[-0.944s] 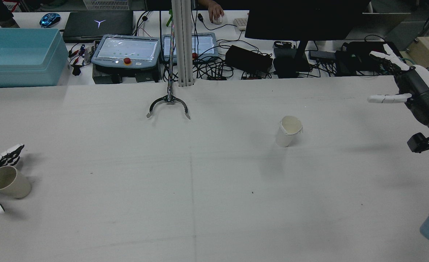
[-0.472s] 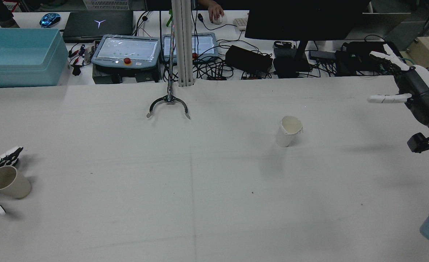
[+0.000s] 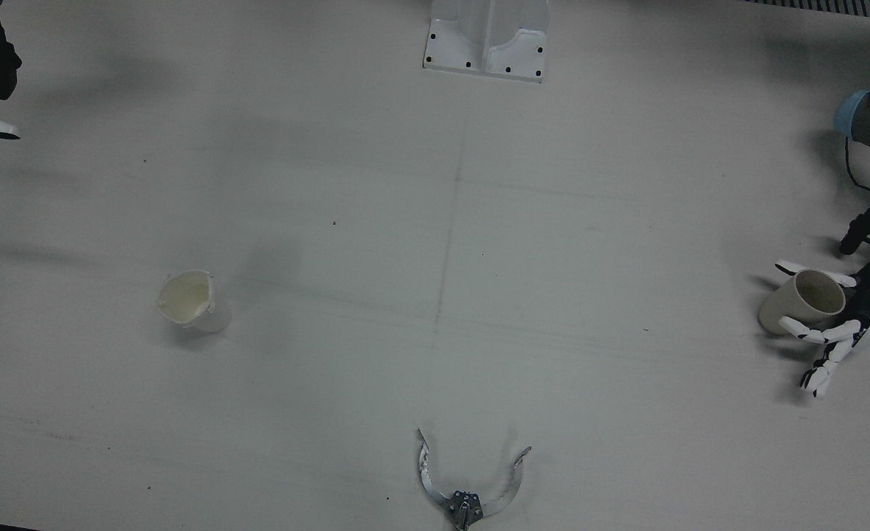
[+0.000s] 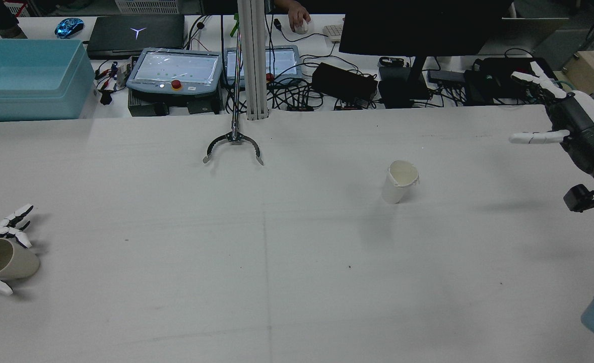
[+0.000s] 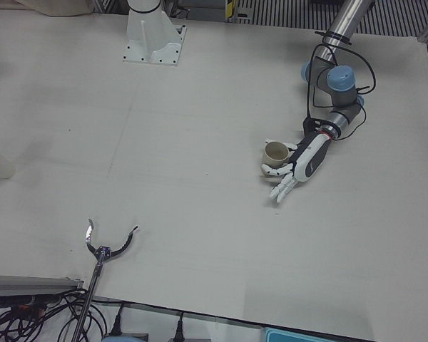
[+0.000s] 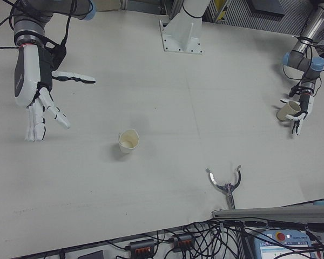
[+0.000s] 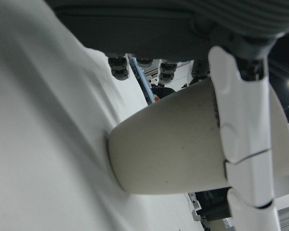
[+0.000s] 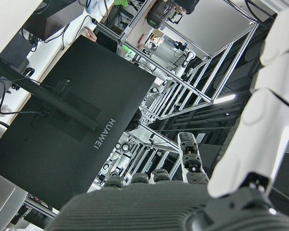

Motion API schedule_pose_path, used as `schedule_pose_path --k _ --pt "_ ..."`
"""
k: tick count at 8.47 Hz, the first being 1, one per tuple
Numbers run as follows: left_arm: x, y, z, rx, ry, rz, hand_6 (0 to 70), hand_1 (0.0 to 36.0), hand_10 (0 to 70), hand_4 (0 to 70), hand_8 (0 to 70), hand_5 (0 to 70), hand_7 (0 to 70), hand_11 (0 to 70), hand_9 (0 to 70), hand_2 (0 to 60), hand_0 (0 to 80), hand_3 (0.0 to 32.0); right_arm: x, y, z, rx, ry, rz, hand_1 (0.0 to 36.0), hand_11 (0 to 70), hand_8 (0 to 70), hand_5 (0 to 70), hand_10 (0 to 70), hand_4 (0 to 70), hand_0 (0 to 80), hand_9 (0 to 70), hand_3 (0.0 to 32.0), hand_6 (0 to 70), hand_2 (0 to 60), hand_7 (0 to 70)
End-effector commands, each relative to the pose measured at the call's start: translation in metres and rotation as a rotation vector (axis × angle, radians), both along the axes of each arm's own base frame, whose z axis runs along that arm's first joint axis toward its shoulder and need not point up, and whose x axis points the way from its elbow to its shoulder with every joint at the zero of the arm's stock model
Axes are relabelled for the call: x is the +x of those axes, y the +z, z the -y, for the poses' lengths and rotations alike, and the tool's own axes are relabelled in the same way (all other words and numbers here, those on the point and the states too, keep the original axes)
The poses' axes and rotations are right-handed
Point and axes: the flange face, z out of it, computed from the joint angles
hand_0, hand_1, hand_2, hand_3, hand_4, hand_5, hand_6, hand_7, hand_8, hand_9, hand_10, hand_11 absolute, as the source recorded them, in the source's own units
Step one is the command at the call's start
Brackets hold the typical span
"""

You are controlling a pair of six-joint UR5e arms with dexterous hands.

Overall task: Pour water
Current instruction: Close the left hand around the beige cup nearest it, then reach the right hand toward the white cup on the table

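Where monitor (image 8: pixel 82 130) reads "HUAWEI" (rt view), cups unlabeled.

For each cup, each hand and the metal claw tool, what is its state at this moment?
Beige cup: tilted, held by the left hand.
White paper cup: upright on the table, untouched.
Left hand: shut on the beige cup.
Right hand: open, raised, holding nothing.
Metal claw tool: jaws open, lying on the table.

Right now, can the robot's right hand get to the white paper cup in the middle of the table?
Probably yes. The right hand is open and hovers apart from the white paper cup, with only bare table between them.
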Motion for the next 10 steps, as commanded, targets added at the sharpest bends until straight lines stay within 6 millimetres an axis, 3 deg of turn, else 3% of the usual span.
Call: schedule_pose_path --k 1,2,4,6,7,8,10 --pt "0.003 0.001 0.002 -0.067 0.016 -0.002 8.7 36.0 8.0 70.0 4.2 68.4 17.6 13.3 8.4 60.0 55.5 0.0 -0.001 0.000 0.000 0.000 -0.002 -0.002 13.3 0.0 0.0 12.4 0.0 10.7 47.4 1.3 0.0 0.7 8.5 5.7" --pt "0.002 0.001 0.003 -0.081 0.019 -0.017 12.3 36.0 10.3 70.0 7.8 70.0 18.7 17.0 12.4 60.0 57.4 0.0 -0.001 0.000 0.000 0.001 -0.002 -0.001 13.3 0.0 0.0 12.2 0.0 10.6 47.4 1.1 0.0 0.6 8.3 5.4" --pt "-0.006 -0.005 0.003 -0.150 0.019 -0.096 14.3 36.0 10.4 70.0 8.4 70.0 18.6 17.3 12.7 60.0 56.0 0.0 -0.001 -0.006 -0.001 0.010 -0.006 0.019 13.3 0.0 0.0 12.3 0.0 10.3 47.4 1.1 0.0 0.4 8.0 5.3" --pt "-0.010 -0.033 0.001 -0.150 0.022 -0.138 13.4 36.0 9.6 70.0 7.2 70.0 17.8 16.0 11.1 60.0 56.2 0.0 -0.016 -0.010 0.010 0.024 -0.018 0.028 13.7 0.0 0.0 13.1 0.0 11.5 47.9 1.7 0.0 1.0 8.8 6.8" --pt "-0.010 -0.041 0.002 -0.141 0.021 -0.149 12.4 36.0 8.9 70.0 6.2 70.0 17.2 14.9 9.9 60.0 56.4 0.0 -0.038 -0.003 0.026 0.017 -0.042 0.033 14.2 0.0 0.0 13.3 0.0 12.5 48.0 1.7 0.0 1.5 9.5 7.4" --pt "-0.011 -0.049 0.002 -0.136 0.020 -0.153 12.0 36.0 8.7 70.0 5.9 70.0 17.0 14.6 9.7 60.0 56.6 0.0 -0.067 -0.011 0.031 0.030 -0.083 0.043 13.9 0.1 0.0 12.7 0.0 12.2 47.8 1.5 0.0 1.5 8.9 6.8" --pt "-0.027 -0.059 -0.009 -0.133 0.017 -0.160 11.8 36.0 8.1 70.0 5.5 70.0 17.3 13.6 9.2 60.0 56.3 0.0 -0.131 0.011 0.044 -0.012 -0.170 0.050 13.9 0.6 0.0 12.7 0.0 12.8 48.1 1.8 0.0 1.9 8.5 6.7"
